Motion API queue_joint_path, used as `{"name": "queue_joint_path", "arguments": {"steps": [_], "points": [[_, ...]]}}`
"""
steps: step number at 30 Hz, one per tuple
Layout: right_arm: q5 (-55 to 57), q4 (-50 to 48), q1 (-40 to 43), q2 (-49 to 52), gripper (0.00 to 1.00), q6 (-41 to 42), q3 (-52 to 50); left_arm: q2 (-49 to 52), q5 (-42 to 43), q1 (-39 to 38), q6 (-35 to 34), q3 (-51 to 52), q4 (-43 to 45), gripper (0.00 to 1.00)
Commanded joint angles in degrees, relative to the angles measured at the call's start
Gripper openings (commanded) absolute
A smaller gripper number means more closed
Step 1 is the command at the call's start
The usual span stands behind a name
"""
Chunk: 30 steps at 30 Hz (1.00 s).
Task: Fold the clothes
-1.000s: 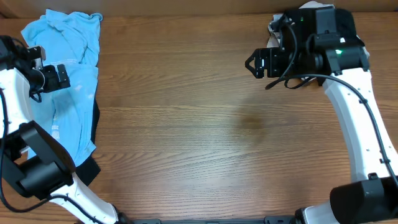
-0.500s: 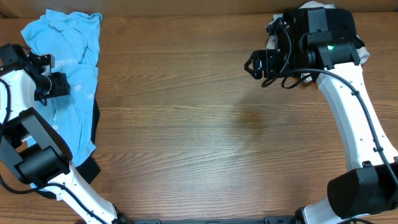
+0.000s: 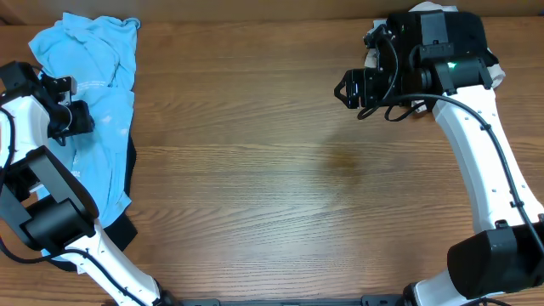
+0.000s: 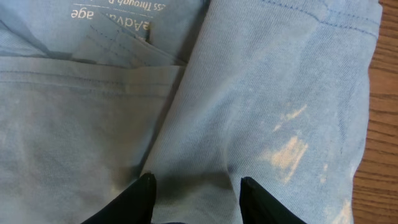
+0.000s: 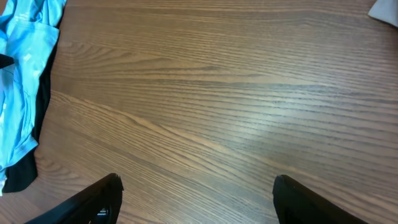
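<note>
Closest to us, on the left side of the wooden table (image 3: pixel 280 195), a black garment (image 3: pixel 124 231) is peeking out from under the light blue T-shirt (image 3: pixel 106 161). The T-shirt is lying crumpled along the left edge and is reaching up toward the far side. The left gripper (image 4: pixel 196 198) is pointing down at the shirt. Its two fingers (image 4: pixel 144 194) are standing apart, with blue cloth lying between them. Some white letters (image 4: pixel 118 11) are showing on the shirt just ahead of it.

Farther off on the right, the right gripper (image 5: pixel 196 202) is hanging above bare wood. Its fingers are spread wide and are holding nothing. At the far right corner, we are seeing a folded black piece (image 3: pixel 474 32) lying behind that arm. A pale piece (image 3: pixel 371 38) is poking out beside it.
</note>
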<state>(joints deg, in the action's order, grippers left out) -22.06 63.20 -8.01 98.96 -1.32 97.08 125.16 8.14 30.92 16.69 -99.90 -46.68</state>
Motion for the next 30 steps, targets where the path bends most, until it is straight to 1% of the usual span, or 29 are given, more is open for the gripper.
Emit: {"name": "queue_joint_path", "arguments": {"steps": [1,13,16,20,21,24,25,26,28,30], "points": [[0.15,0.2,-0.28,-0.13,0.81,-0.33,0.37,1.09,-2.34,0.81,-0.46,0.55,-0.11,0.49],[0.15,0.17,-0.28,-0.13,0.81,-0.35,0.37,1.09,-2.78,1.07,-4.13,0.98,-0.44,0.48],[1.11,0.57,-0.28,-0.13,0.81,-0.35,0.37,1.09,-2.78,1.05,-6.47,2.05,-0.61,0.43],[3.17,1.97,-0.28,-0.13,0.81,-0.35,0.37,1.09,-2.78,1.05,-7.17,4.35,0.5,0.39],[3.19,2.14,-0.28,-0.13,0.81,-0.37,0.37,1.09,-2.8,1.05,-7.41,4.7,0.55,0.36],[3.17,2.36,-0.28,-0.13,0.8,-0.35,0.37,1.09,-2.78,1.05,-8.35,5.03,0.63,0.18],[3.17,2.34,-0.28,-0.13,0.79,-0.35,0.37,1.07,-2.71,1.05,-8.98,4.92,0.61,0.09],[3.17,2.32,-0.28,-0.13,0.79,-0.35,0.37,1.05,-2.51,1.05,-10.23,4.74,0.55,0.04],[3.17,2.25,-0.28,-0.15,0.77,-0.35,0.39,1.03,-1.81,0.63,-14.56,3.69,-0.44,0.04],[3.1,2.32,-0.22,-0.17,0.75,-0.31,0.46,0.94,1.73,0.07,-15.89,2.01,-2.43,0.04]]}}
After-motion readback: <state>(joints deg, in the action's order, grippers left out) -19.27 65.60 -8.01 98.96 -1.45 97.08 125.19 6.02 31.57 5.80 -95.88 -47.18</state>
